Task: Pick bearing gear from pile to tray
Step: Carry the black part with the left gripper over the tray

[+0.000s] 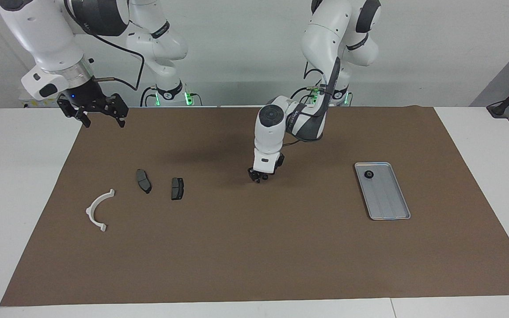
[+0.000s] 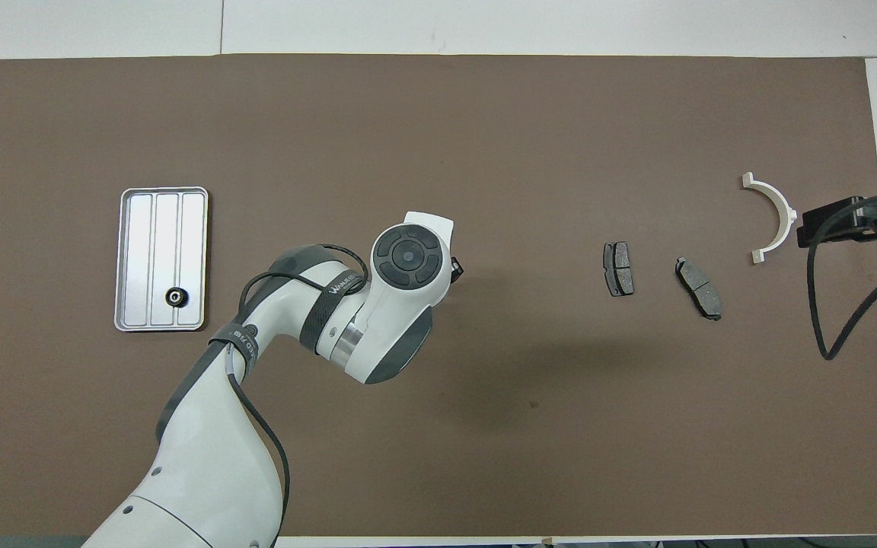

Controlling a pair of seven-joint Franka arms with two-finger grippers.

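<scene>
A: We see one bearing gear [image 1: 369, 174] already in the tray [image 1: 391, 215], at the corner nearest the robots, so that much looks done. The tray sits toward the left arm's end of the surface [image 1: 254, 247], probably to keep drop-offs short for that arm.

B: And the left end effector [image 1: 258, 176]?

A: It is low over the middle of the surface, pointing down. Its fingers are partly open and closing, but we cannot tell whether a small part sits between them; from overhead its own wrist hides the spot.

B: The rest of the pile?

A: Two brake pads [image 1: 143, 180] [image 1: 177, 188] and a white arc bracket [image 1: 98, 210] lie toward the right arm's end. We judge they should stay put. The right end effector [image 1: 100, 115] waits with fingers wide high over that end.
</scene>
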